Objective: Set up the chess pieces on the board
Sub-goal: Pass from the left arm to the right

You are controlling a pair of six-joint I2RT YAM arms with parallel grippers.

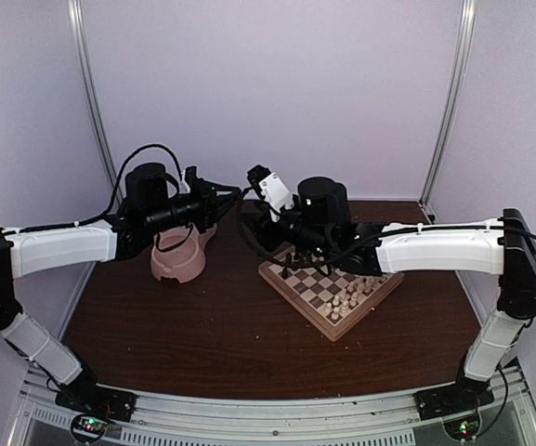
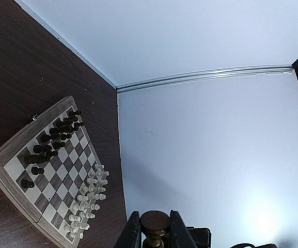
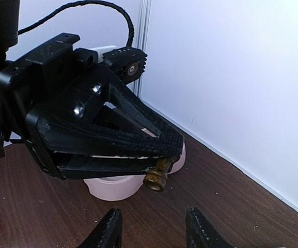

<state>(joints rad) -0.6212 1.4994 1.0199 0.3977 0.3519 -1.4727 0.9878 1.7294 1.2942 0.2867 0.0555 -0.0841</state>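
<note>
My left gripper (image 2: 155, 230) is shut on a brass-coloured chess piece (image 2: 155, 222), held in the air with its round base facing outward. In the right wrist view the same piece (image 3: 157, 176) sticks out from the left gripper's (image 3: 173, 147) black fingertips. My right gripper (image 3: 154, 232) faces it from just below, open, with nothing between its fingers. The board (image 1: 292, 302) lies right of centre and under the right arm. Dark chess pieces (image 2: 56, 137) stand along one side of the board (image 2: 6, 157) and pale ones (image 2: 87, 196) along the opposite side. One dark pawn (image 2: 27, 183) stands apart.
A pink double bowl (image 1: 179, 262) stands on the dark wooden table (image 1: 202, 344) below the left gripper, left of the board. It also shows behind the left gripper as the pink bowl (image 3: 112, 187). White walls close off the back and both sides.
</note>
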